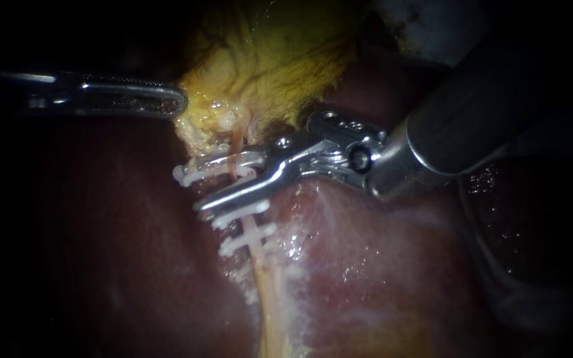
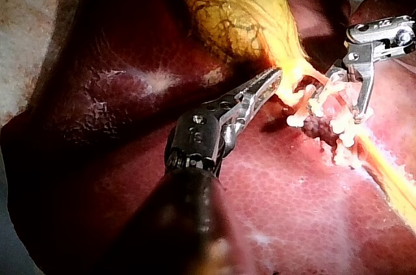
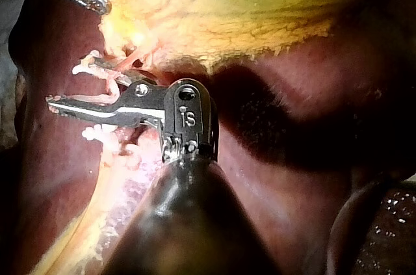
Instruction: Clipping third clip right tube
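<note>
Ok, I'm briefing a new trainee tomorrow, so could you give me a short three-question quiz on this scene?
1. True or false: the claw of the right instrument is open, with the tube passing between its halves.
2. The tip of the left instrument touches: A the tube; B the gallbladder; C the right instrument.
3. Fill in: the clips across the tube are ____ in colour.

Key: 1 true; 2 B; 3 white.
</note>
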Robot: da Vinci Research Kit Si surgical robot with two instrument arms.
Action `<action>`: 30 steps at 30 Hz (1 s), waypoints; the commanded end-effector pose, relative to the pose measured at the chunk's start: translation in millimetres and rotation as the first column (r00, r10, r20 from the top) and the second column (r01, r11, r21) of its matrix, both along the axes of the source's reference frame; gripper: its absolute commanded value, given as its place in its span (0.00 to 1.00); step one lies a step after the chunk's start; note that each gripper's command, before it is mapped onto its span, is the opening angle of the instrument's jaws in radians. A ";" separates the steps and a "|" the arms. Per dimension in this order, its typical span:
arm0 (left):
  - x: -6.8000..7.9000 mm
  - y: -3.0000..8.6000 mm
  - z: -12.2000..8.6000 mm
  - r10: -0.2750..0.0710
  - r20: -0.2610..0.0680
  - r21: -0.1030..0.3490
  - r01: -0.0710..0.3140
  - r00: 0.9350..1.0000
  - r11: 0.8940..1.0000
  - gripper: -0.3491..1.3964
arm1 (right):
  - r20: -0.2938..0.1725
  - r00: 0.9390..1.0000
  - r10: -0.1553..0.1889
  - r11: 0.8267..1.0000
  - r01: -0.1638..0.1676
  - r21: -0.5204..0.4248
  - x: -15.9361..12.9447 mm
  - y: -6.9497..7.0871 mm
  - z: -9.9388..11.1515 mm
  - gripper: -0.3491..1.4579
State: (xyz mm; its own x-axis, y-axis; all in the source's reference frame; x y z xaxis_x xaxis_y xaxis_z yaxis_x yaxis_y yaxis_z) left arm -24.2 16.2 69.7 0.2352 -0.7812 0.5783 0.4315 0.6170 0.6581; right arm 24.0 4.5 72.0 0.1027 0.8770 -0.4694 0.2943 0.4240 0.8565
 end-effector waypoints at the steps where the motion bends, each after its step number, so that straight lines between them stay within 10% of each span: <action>1: 0.0 0.0 0.1 0.000 -0.001 -0.001 0.000 1.000 1.000 0.00 | 0.007 1.000 0.010 1.000 -0.010 0.002 -0.2 0.4 0.2 0.48; 9: 0.0 -0.1 0.2 0.000 -0.001 -0.001 0.000 1.000 1.000 0.00 | 0.038 0.999 0.020 0.999 -0.022 0.043 -0.7 1.1 0.5 0.43; 22: -0.1 -0.1 0.2 0.000 -0.001 -0.001 0.000 1.000 1.000 0.00 | 0.086 0.996 -0.020 0.988 0.006 0.154 -1.3 1.1 0.6 0.00; 30: -0.1 -0.1 0.1 0.000 -0.001 -0.001 0.000 1.000 1.000 0.00 | 0.091 0.995 -0.048 0.983 0.031 0.182 -1.2 1.0 0.6 0.00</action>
State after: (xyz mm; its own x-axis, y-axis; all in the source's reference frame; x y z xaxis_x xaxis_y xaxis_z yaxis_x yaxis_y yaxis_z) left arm -24.3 16.1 69.8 0.2361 -0.7805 0.5788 0.4320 0.6179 0.6569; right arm 22.8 5.5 72.7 0.1746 0.9408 -0.2904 0.2197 0.2503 0.9429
